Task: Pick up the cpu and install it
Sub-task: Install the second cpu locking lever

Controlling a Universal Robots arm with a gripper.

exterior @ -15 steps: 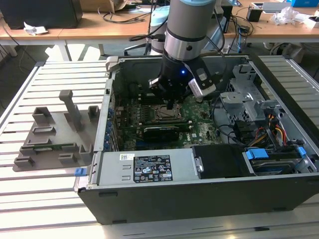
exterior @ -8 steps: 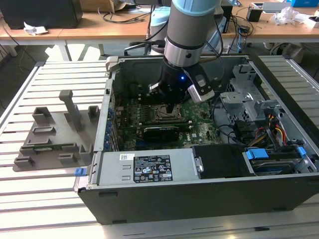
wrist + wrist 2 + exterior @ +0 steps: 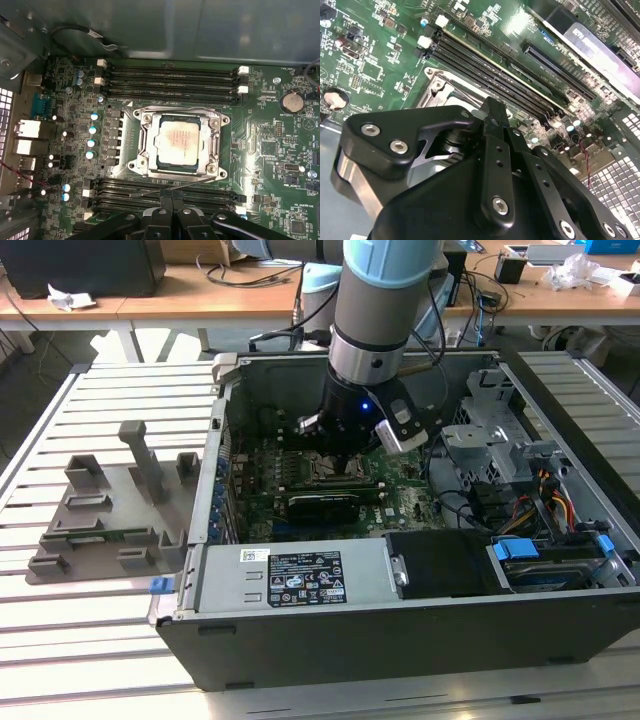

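Slatted bench is carrying an open case (image 3: 400,570). Within it, the cpu (image 3: 178,141) is being seen seated in its socket (image 3: 178,142), directly ahead of the gripper (image 3: 172,207), whose fingers are being held together, gripping nothing.

The cpu (image 3: 177,142) is showing a dull, silvery metal top. The socket frame (image 3: 178,145) is gleaming as bare metal. The gripper (image 3: 492,117) is presenting matt black links with shiny screws.
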